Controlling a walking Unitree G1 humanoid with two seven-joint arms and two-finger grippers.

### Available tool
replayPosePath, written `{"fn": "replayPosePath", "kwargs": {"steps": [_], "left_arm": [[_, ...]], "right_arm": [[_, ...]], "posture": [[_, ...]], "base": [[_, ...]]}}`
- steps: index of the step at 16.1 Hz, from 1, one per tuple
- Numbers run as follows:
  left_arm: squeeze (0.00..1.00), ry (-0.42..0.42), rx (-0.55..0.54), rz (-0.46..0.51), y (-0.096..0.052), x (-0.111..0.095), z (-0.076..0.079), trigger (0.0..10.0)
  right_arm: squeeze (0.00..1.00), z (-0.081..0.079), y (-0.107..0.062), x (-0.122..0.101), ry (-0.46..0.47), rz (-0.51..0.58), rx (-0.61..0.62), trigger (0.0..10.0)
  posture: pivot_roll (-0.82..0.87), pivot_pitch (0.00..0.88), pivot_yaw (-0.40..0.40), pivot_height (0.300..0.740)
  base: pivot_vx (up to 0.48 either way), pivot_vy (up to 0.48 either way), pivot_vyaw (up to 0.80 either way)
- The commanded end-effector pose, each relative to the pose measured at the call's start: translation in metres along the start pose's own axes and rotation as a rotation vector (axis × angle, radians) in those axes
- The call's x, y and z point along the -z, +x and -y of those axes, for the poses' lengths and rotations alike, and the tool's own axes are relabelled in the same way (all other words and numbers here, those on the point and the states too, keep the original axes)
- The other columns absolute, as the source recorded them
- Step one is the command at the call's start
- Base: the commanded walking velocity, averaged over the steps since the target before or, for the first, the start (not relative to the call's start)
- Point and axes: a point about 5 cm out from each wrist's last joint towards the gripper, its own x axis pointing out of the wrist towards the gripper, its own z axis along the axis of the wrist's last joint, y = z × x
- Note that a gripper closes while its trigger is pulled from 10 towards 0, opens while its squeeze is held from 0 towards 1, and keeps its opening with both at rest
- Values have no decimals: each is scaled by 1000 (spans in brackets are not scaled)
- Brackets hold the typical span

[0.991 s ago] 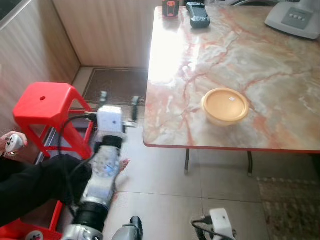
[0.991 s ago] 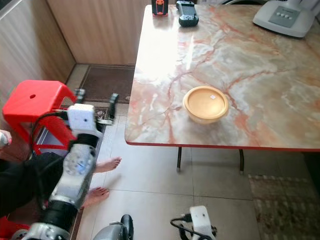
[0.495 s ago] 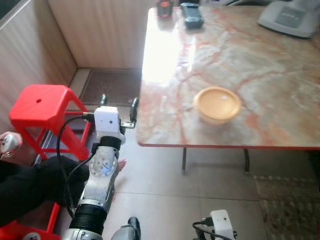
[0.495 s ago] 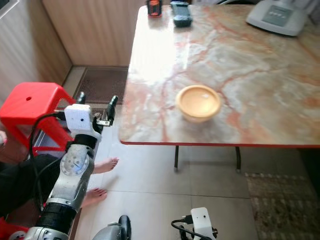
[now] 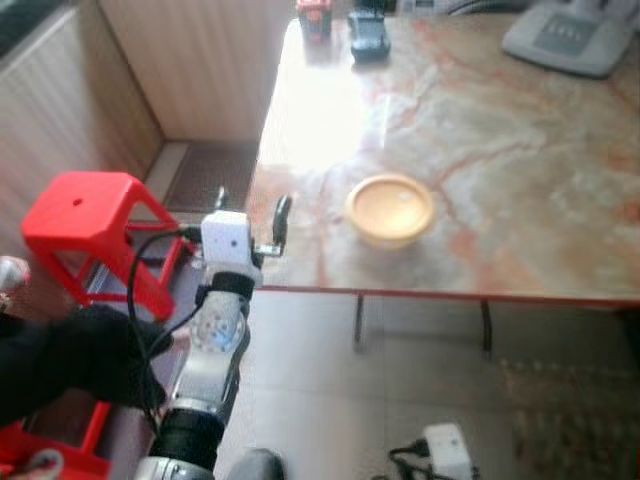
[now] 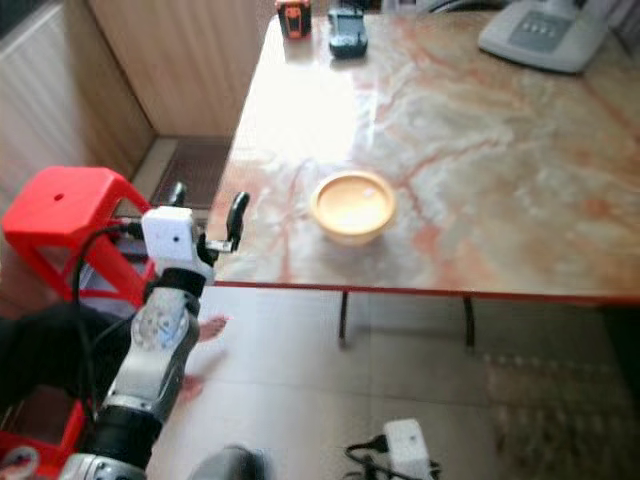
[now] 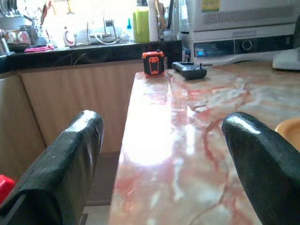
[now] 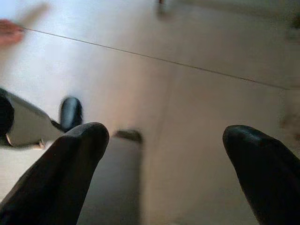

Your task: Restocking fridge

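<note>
- Left pincer is raised at the marble tabletop edge, fingers spread, empty.
- Yellow lidded container sits near that edge; probably light, smooth plastic, best gripped across its rim.
- Right pincer hangs open above the floor.

Left gripper raised, fingers apart; right gripper hangs spread.

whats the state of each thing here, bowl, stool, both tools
bowl: upright on the marble table, nothing visible inside, untouched
red stool: standing upright on the floor beside the table
left tool: open, holding nothing, raised at the table's near corner
right tool: open, holding nothing, pointing at the floor
</note>
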Motion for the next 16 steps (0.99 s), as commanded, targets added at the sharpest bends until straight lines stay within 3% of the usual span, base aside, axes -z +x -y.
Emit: {"fn": "replayPosePath", "kwargs": {"steps": [1, 4, 8, 16], "left_arm": [[0, 3, -22, -9, -1, 0, -8, 10000], [0, -34, -7, -4, 1, -4, -6, 10000], [0, -162, 29, 13, 8, -14, 1, 10000], [0, -194, 38, -10, 8, -15, 0, 10000]], "right_arm": [[0, -10, -1, 9, 7, -32, -23, 10000], [0, -8, 0, 7, 4, -29, -23, 10000], [0, -6, 0, 6, 6, -32, -23, 10000], [0, -2, 2, -3, 11, -18, -19, 10000]], "posture": [[-38, 203, 19, 740], [-37, 200, 20, 740], [-36, 198, 20, 740], [-44, 174, 33, 740]], "base": [[0, -270, 0], [0, 0, 0], [0, 0, 0], [0, 0, 0]]}}
